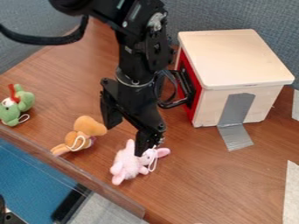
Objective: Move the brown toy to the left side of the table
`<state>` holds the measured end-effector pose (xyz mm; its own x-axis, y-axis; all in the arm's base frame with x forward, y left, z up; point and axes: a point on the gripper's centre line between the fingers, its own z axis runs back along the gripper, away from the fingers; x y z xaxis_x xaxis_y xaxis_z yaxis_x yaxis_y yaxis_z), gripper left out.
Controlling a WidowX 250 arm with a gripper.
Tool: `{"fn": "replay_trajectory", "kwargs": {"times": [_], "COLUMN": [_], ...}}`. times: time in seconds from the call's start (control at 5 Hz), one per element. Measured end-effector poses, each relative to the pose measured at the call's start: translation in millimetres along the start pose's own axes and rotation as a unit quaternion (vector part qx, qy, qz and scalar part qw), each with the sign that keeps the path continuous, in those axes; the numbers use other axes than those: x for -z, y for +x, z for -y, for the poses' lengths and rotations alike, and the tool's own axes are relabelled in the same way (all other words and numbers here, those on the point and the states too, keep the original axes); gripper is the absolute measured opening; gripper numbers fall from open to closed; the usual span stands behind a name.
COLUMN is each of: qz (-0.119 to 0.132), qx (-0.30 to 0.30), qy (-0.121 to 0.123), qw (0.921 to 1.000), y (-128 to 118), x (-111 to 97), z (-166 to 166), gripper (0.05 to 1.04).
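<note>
The black claw (125, 140) hangs with its angular fingers spread wide, nothing held between them. One fingertip is just beside the rounded head of the task's brown plush toy (88, 127), which lies with a white cord loop near the table's front edge; the other overlaps a fuzzy pink plush rabbit (123, 162), contact unclear. Farther left sits a green plush toy (24, 101) with a red part. Right of the arm stands a smooth pale wooden box (234, 57), red-fronted, with grey tape (236, 109) running down onto the wood-grained table (204, 175).

The plush brown toy (88, 126) is laid out, head far, by the bench's (227, 188) near left edge. A white loop (72, 148) is attached.
</note>
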<state>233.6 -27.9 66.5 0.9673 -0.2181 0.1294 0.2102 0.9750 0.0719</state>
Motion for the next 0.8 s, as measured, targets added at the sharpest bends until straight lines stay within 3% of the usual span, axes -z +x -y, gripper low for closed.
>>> {"fn": "replay_trajectory", "kwargs": {"times": [0.2,0.6,0.8], "qz": [-0.012,-0.023,-0.011], "qx": [0.001,-0.048,-0.063], "qy": [0.0,0.023,0.038], "qw": [0.9999,0.9983,0.9973], "y": [-3.5,-13.2,-15.1], "x": [5.3,13.0,16.2], "z": [-0.5,-54.1,-77.2], "gripper": [1.006,1.004,1.001]}}
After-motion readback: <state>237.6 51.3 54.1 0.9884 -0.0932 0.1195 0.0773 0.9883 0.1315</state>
